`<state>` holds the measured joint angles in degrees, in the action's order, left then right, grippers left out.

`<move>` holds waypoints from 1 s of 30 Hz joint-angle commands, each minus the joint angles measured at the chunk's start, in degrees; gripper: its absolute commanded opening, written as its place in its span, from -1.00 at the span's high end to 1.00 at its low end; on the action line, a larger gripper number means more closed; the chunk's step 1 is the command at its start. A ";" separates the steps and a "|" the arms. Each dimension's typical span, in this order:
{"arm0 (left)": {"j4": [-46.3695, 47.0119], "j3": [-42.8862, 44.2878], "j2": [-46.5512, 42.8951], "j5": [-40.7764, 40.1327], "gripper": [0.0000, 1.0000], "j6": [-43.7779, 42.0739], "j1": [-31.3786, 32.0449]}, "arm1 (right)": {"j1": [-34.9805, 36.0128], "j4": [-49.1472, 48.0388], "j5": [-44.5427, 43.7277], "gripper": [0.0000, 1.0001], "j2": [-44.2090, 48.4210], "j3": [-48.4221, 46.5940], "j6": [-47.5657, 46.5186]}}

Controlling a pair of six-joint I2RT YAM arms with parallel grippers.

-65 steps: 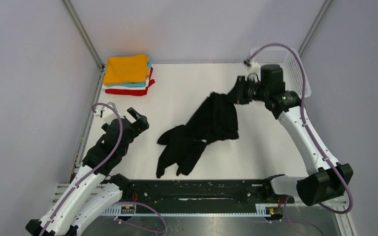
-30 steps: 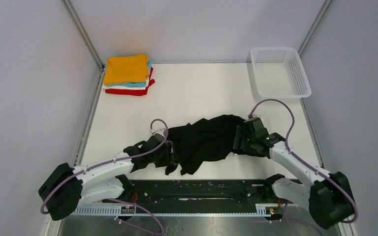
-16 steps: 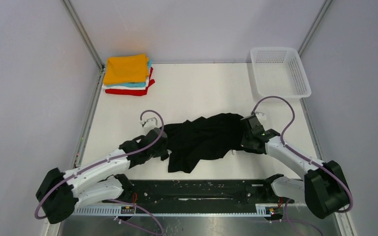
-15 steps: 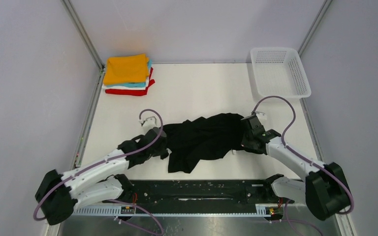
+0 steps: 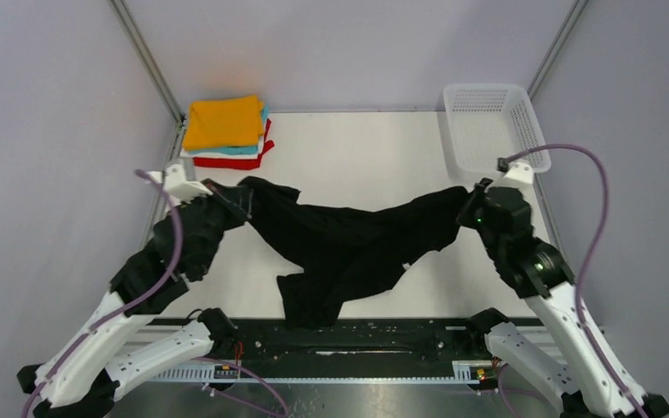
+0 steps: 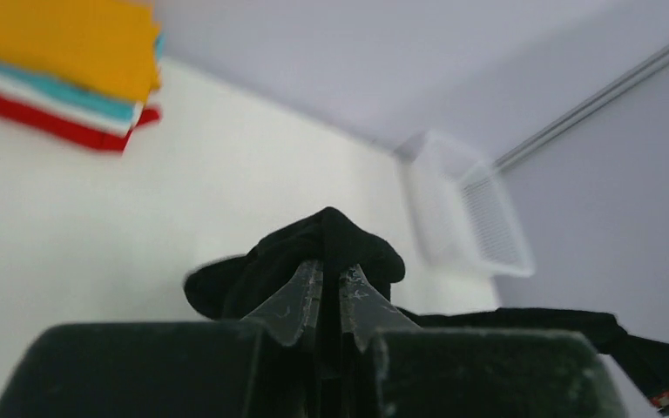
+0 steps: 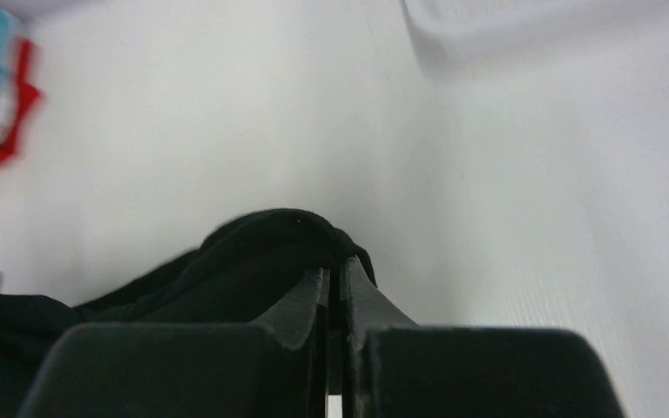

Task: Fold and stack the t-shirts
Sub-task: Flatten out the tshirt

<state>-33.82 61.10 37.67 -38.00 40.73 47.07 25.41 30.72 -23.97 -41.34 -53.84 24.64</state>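
The large black t-shirt (image 5: 348,248) hangs stretched between my two grippers above the white table, sagging in the middle with a loose part drooping toward the near edge. My left gripper (image 5: 242,193) is shut on its left end; black cloth (image 6: 331,248) bunches over the fingertips in the left wrist view. Over on the right, my right gripper (image 5: 469,207) is shut on the other end, where cloth (image 7: 261,252) is pinched between the fingers. A stack of folded t-shirts (image 5: 225,131), orange on top over teal, white and red, lies at the far left corner.
A white mesh basket (image 5: 493,129) stands at the far right corner, also seen blurred in the left wrist view (image 6: 466,205). Metal frame posts rise at both back corners. The black rail (image 5: 357,335) runs along the near edge between the arm bases.
Both grippers closed on the black t-shirt's ends, then lifted and spread apart, left arm going back-left and right arm back-right. The crumpled shirt is now stretched out between them.
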 commanded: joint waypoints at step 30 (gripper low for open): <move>-15.85 3.75 2.10 -29.46 0.93 10.50 -1.29 | -2.33 -3.95 -14.19 1.00 -20.14 -31.00 -21.83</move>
<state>-34.54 72.05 31.07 -49.95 35.64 47.05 25.26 33.39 -30.59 -49.08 -89.82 6.07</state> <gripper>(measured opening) 0.044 0.035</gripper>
